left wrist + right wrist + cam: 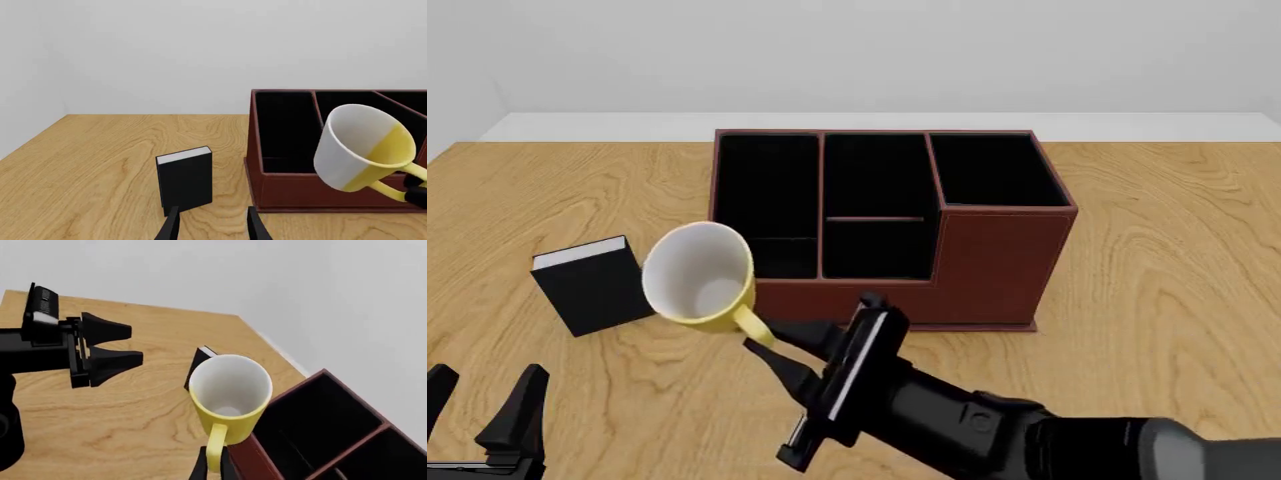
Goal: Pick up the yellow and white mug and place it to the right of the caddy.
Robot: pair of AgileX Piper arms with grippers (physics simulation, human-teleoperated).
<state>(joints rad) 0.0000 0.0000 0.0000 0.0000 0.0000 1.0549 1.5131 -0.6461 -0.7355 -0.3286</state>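
Observation:
The yellow and white mug hangs tilted in the air before the caddy's front left corner, its white inside facing the camera. My right gripper is shut on the mug's yellow handle. The reddish-brown caddy stands mid-table with its taller section at the right. In the left wrist view the mug hangs in front of the caddy. In the right wrist view the mug is just beyond my right gripper. My left gripper is open and empty, low at the front left.
A small black book with white pages stands on the wooden table left of the caddy, just ahead of my left gripper. It also shows in the right wrist view, beyond the mug. The left gripper shows there too.

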